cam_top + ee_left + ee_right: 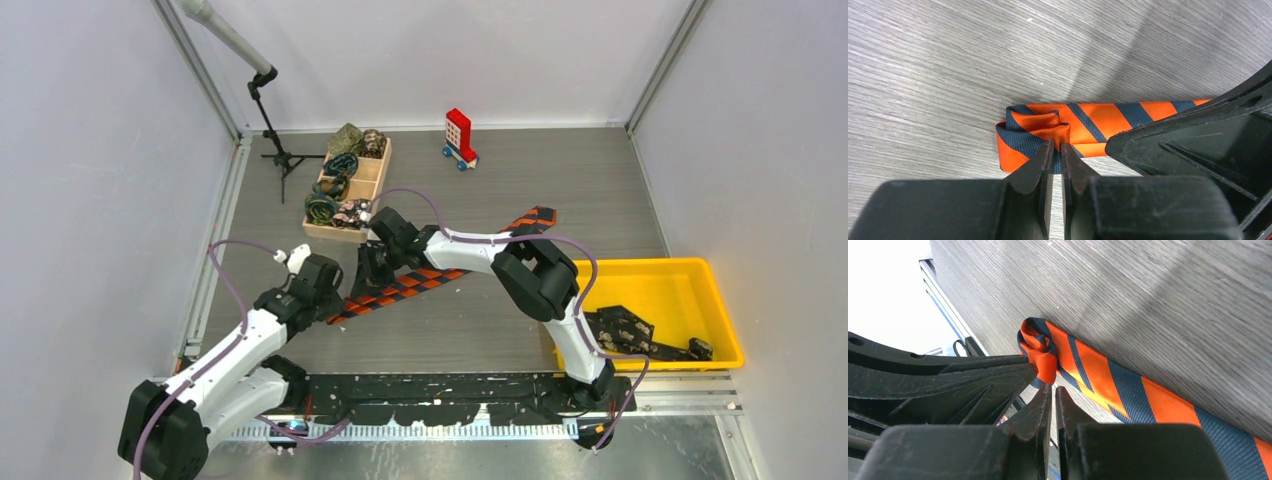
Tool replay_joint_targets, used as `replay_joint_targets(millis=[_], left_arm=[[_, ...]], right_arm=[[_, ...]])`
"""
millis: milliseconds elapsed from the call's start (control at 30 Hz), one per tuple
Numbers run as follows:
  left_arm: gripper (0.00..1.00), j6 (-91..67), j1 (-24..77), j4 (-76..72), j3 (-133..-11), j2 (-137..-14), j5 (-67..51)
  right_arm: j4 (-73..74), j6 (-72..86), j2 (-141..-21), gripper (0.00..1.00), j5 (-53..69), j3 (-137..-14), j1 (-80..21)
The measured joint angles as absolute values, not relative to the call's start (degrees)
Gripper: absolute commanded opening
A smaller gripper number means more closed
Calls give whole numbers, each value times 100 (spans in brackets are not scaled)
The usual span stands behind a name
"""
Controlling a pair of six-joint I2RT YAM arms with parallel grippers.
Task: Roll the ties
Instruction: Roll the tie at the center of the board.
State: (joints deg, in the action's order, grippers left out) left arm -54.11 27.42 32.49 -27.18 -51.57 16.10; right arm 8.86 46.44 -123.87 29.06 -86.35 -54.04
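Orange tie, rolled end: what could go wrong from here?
1. The orange tie has only a loose turn or so rolled; it may spring open if let go.
2. The left tool and right tool crowd that same end, jaws nearly closed; they could knock together.
3. Whether either pinches fabric is unclear; a slip could drag the roll flat.

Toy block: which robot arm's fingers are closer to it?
Right. The right fingers are at the tie, below-left of the toy block; the left fingers are farther below-left, at the tie's rolled end.
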Motion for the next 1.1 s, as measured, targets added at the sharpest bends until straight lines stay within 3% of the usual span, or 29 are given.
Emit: replay_joint_targets(millis=[133, 300, 533, 1100], left_arm=[[6, -5483, 2742, 3288, -2663, -5035, 1693], [14, -5537, 2742, 3299, -2565, -4915, 1745], [0, -5566, 2742, 3310, -2502, -4683, 1800], [0, -5658, 2742, 3465, -2362, -4206, 1979]], right_arm=[[867, 4668, -12387, 13, 2908, -8661, -5417], [845, 4705, -12387, 13, 2917, -8670, -5465], [821, 4775, -12390, 13, 2928, -8781, -5581], [690, 4993, -12632, 13, 2958, -9172, -5822]])
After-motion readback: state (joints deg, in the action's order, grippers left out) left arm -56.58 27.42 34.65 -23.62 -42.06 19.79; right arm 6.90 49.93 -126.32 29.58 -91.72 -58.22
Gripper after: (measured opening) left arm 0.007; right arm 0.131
